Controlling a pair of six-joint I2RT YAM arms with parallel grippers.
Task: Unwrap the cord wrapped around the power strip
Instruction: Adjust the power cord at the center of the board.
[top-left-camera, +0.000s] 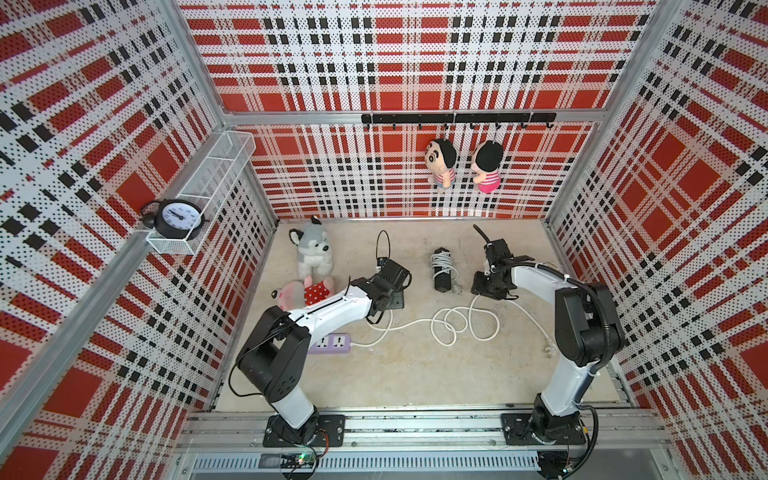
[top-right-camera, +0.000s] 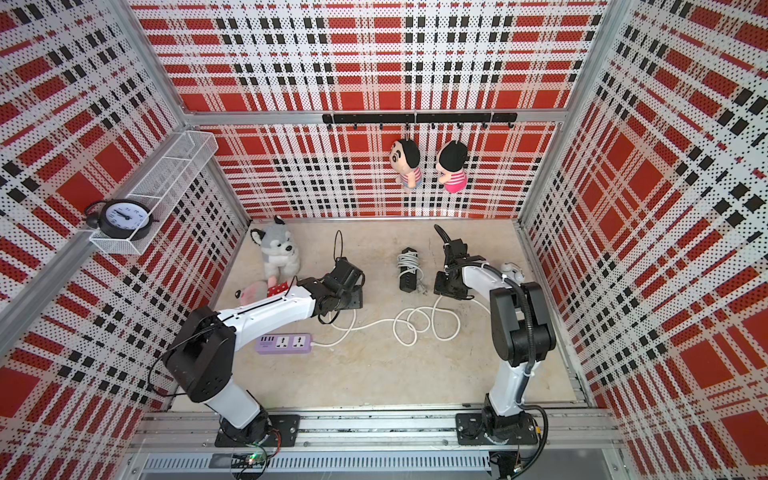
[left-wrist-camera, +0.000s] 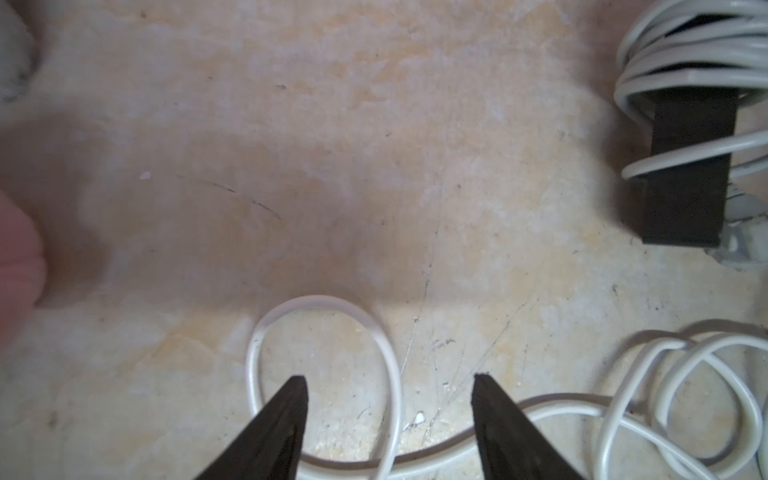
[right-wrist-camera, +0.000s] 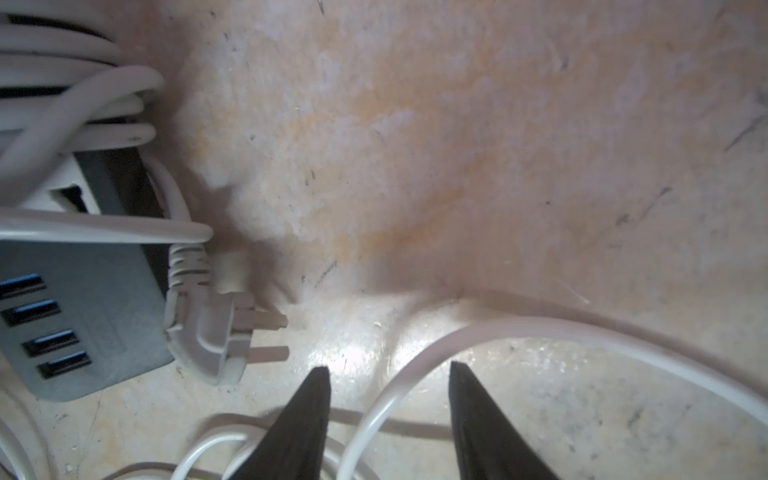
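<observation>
Two power strips on the beige floor (top-left-camera: 415, 374). Toward the back wall, between the two arms, a black power strip (top-left-camera: 441, 280) lying lengthwise, with a grey-white cord (top-left-camera: 441, 261) wound in many turns round its middle and one looser turn nearer the USB end; not yet unwrapped. At that end, just beside the strip's body, the cord's plug (right-wrist-camera: 216, 336), flat on the floor, prongs pointing away from the strip. Four USB ports (right-wrist-camera: 41, 328) in a row on the strip's face in the right wrist view. Nearer the front, by the left arm's elbow, a purple power strip (top-left-camera: 330, 343), its white cable (top-left-camera: 451, 324) trailing loose across the floor in several overlapping loops toward the right arm. Left gripper (left-wrist-camera: 390, 384) low over the floor, jaws standing apart, nothing clamped; beneath and between the tips, one loop of the white cable. Right gripper (right-wrist-camera: 389, 370) likewise parted and holding nothing, a curve of the same white cable passing through the gap, contact with either finger impossible to tell. Black strip near the right gripper, farther from the left. Along the left edge, a husky plush (top-left-camera: 313, 249) and a pink plush (top-left-camera: 299, 293); on the back wall, two dolls (top-left-camera: 440, 162) hanging from a hook rail (top-left-camera: 457, 118); on the left wall, an alarm clock (top-left-camera: 178, 216) in a wire shelf (top-left-camera: 224, 162).
</observation>
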